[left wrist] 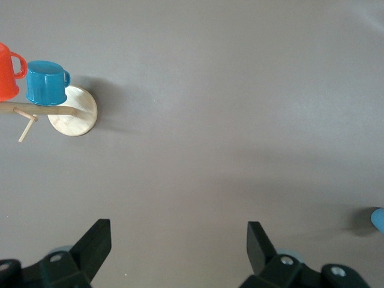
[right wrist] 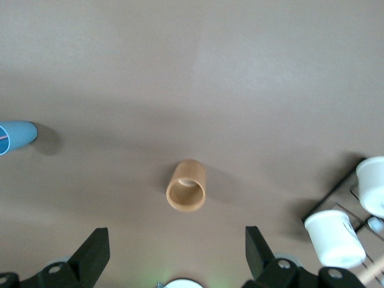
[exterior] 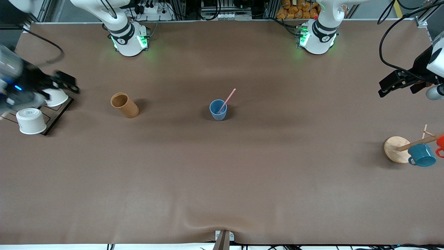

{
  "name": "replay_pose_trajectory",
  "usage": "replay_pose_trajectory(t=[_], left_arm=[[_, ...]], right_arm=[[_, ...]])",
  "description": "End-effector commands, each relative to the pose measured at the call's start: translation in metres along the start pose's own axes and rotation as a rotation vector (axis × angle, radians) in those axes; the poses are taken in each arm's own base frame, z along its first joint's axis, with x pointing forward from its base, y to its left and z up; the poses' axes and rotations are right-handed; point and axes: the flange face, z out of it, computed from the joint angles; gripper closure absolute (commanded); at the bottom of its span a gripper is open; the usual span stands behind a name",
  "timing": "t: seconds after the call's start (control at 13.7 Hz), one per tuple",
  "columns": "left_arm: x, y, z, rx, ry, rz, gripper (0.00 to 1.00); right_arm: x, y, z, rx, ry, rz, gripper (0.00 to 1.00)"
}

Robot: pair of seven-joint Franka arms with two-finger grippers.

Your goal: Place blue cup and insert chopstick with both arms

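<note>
Blue cup: the blue cup stands upright near the middle of the tabletop, well apart from both grippers; only its edge shows in the left wrist view but most of it in the right wrist view.
Chopstick: the chopstick stands tilted inside the blue cup, its upper end leaning out over the rim toward the left arm's end of the tabletop.
Left gripper: the left gripper is up over the left arm's end of the tabletop, fingers spread wide, holding nothing; a wooden rack with a teal mug lies below it.
Right gripper: the right gripper is up over the right arm's end, fingers spread wide and empty, near a brown cup and white cups.
</note>
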Motion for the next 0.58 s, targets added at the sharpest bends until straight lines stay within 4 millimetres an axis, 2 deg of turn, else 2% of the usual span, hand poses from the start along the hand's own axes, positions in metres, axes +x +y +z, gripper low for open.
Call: replay_pose_trajectory(t=[0.0,0.22,0.51], left_arm=[[-0.001,0.000,-0.004,-0.021,0.012,0.006,0.00],[-0.001,0.000,-0.004,-0.021,0.012,0.007,0.00],[-0.002,0.003,-0.003,-0.021,0.009,0.012,0.00]], right_arm=[[-0.035,0.023,-0.021,0.014,0.007,0.064,0.00],[-0.041,0.038,-0.027,0.006,0.006,0.135,0.00],[-0.044,0.038,-0.038,-0.049,0.029,0.212,0.00]])
